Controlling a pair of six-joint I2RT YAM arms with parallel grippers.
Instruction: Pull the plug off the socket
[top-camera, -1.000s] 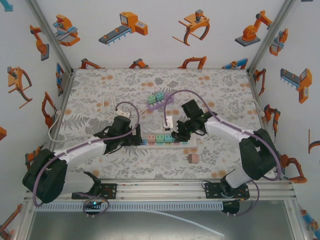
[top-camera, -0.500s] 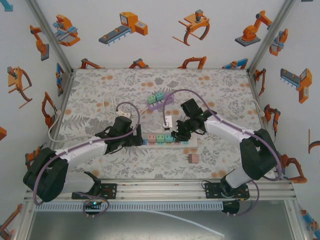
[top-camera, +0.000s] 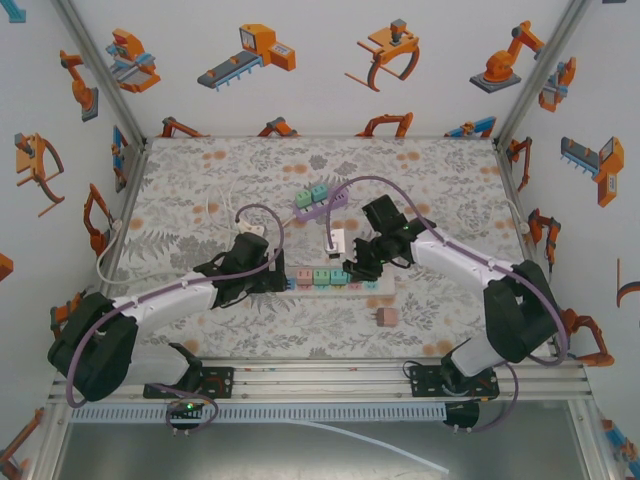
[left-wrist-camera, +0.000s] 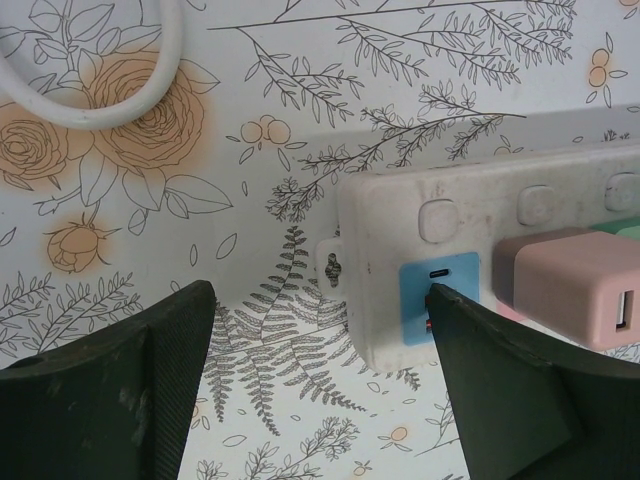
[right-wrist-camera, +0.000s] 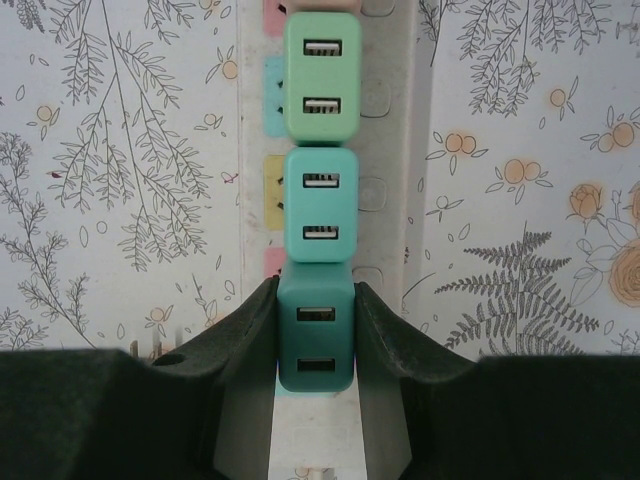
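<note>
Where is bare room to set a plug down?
Bare: the far table beyond the purple strip; the near band left of the loose plug. Crowded: centre, left claw at the white strip, right claw on its green plug.

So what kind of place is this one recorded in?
Most likely a lab robot-training booth rather than a home: white walls printed with cartoon robots, aluminium framing, and a floral-covered table holding a power strip.

The right gripper (right-wrist-camera: 316, 292) fingers (right-wrist-camera: 245, 350) hide both sides of the dark green plug (right-wrist-camera: 316, 345); the picture edge cuts off the pink plug (left-wrist-camera: 565, 285).
</note>
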